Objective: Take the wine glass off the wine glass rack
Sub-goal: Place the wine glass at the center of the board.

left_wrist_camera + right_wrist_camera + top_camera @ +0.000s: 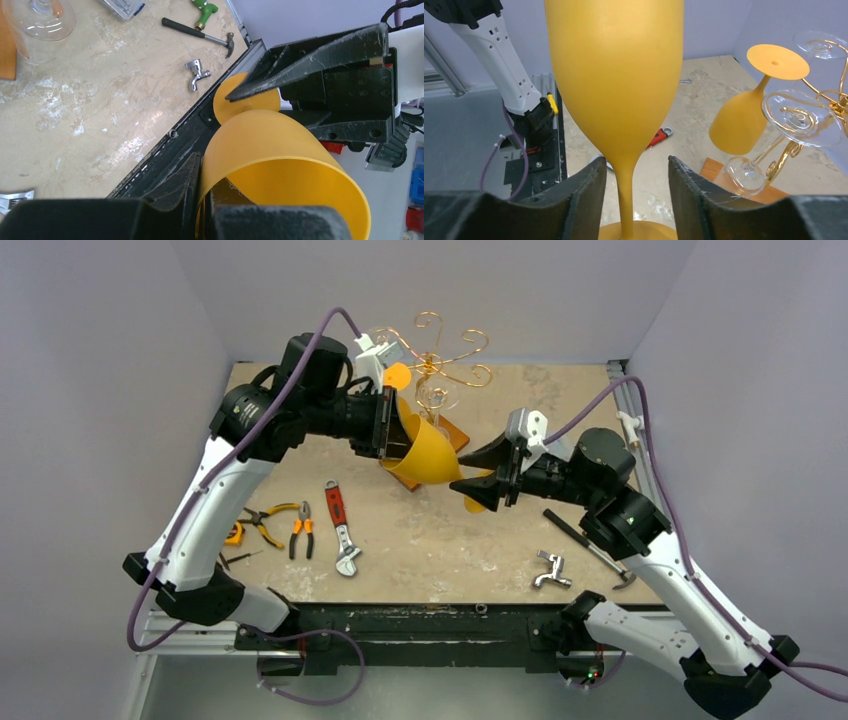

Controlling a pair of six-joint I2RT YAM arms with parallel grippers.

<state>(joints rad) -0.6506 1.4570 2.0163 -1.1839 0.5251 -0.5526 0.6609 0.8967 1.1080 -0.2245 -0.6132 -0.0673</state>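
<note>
Now L gripper (202, 186) pinches wine glass (280, 150) rim; R gripper (636, 169) wide astride stem, w/ gaps both sides.

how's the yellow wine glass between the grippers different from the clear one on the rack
The yellow wine glass is opaque; the clear wine glass is see-through. The yellow one is off the wine glass rack, rim pinched by the left gripper, right gripper open around its stem; the clear one hangs from the rack. The clear one tilts foot up, bowl down; the yellow one lies roughly sideways. Both are stemmed.
</note>
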